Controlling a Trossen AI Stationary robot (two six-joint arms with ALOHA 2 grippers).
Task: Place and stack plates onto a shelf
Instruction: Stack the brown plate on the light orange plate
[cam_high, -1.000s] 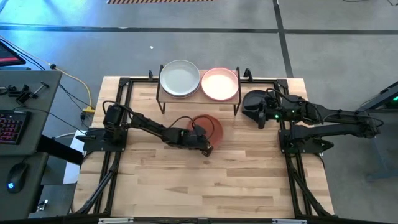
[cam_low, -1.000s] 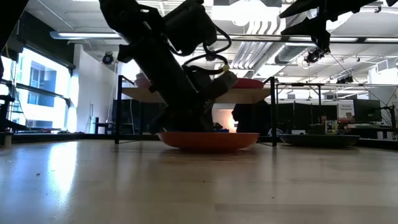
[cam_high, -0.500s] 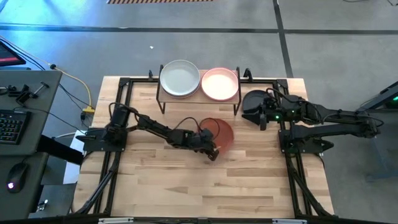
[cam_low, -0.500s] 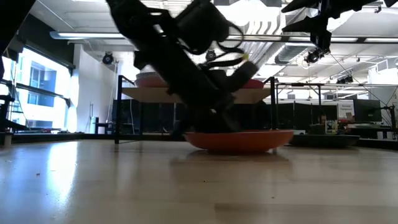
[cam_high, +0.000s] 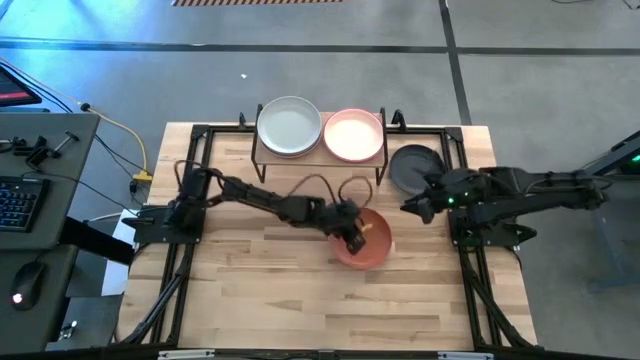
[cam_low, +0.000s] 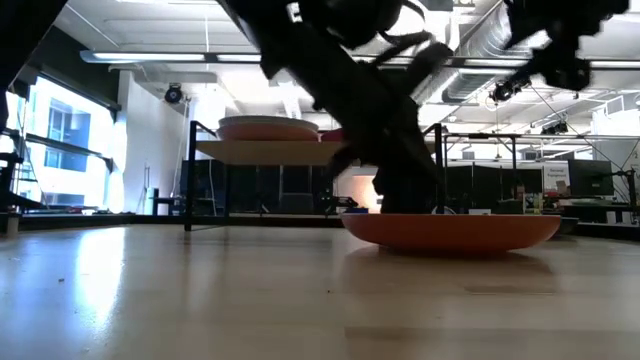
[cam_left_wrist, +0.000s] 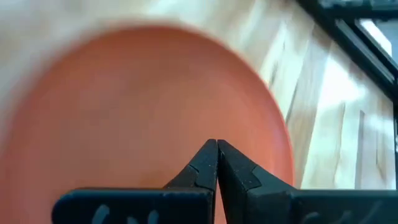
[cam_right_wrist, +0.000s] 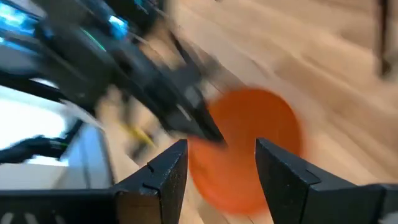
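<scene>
Left end effector (cam_high: 352, 238) closed above flat, rim-up terracotta plate (cam_high: 368, 243)

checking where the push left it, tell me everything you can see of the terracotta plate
The terracotta plate is round, shallow and rimmed, with a matte orange-red surface. It lies flat and right side up on the wooden table, in front of the shelf and toward the right arm's side, with nothing in it. The left gripper, fingers shut, holds its tips above the plate's inside. The right gripper is open, off to the side and apart from it. From table height its underside curves up to a thin rim.
</scene>
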